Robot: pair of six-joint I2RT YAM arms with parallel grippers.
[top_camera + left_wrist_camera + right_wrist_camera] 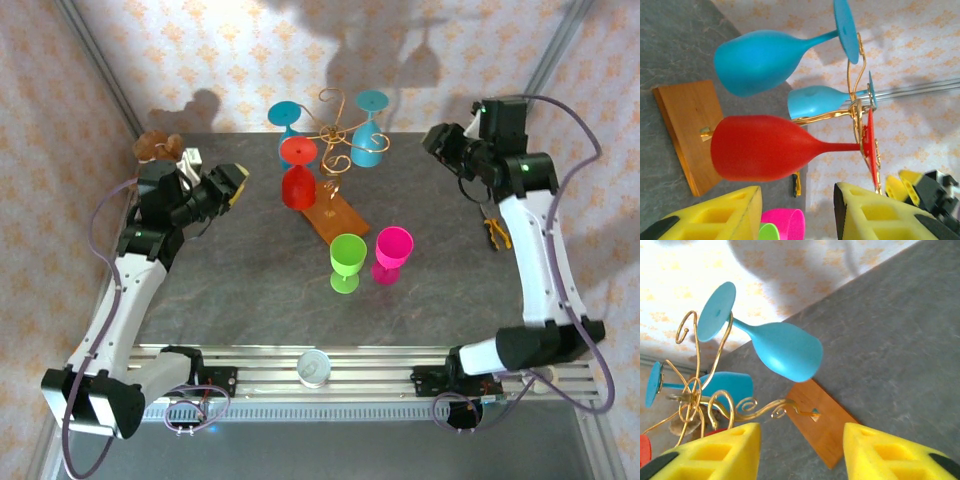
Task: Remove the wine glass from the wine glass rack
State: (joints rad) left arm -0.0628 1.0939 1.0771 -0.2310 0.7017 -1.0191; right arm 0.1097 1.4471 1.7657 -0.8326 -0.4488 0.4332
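Left gripper (pixel 797 210) spread, empty, facing red wine glass (pixel 760 147) on wine glass rack (pixel 338 218); right gripper (pixel 802 440) spread, empty, facing blue glass (pixel 787 352). Free desk (pixel 250 270) left of rack.

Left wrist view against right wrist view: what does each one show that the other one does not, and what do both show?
Left wrist: the pink glass and green glass at the bottom edge. Right wrist: a blurred tan object beyond the gold rack. Both: blue glasses hanging on that rack, and its wooden base.
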